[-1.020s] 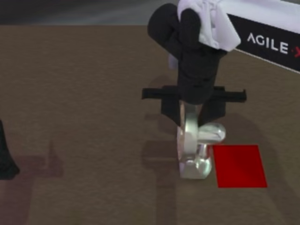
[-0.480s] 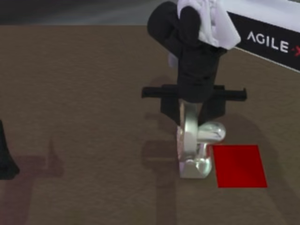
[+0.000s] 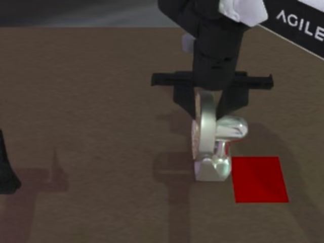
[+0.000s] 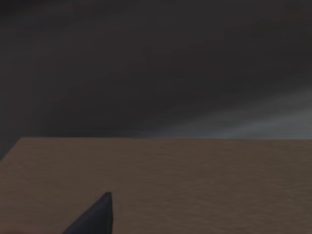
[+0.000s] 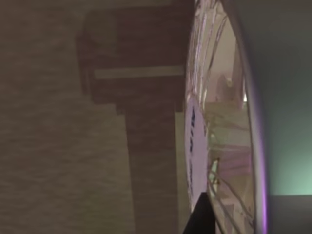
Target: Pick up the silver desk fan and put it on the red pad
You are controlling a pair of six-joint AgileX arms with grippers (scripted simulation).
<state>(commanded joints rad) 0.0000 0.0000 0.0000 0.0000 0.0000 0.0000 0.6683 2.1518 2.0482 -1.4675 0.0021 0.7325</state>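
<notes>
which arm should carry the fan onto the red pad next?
Right. Its end effector already grips the fan, just beside the red pad. The left arm sits parked at the table's far left edge.

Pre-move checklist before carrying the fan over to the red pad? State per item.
1. Right tool closed on the silver desk fan, gripping its disc head: ok.
2. Fan clear of the table: cannot tell; its base looks close to the surface.
3. Fan upright, not tilted: ok.
4. Red pad bare and unobstructed: ok.
5. Fan over the pad: not ok, it sits just beside the pad's left edge.
6. Left arm parked at the table's left edge, out of the path: ok.
</notes>
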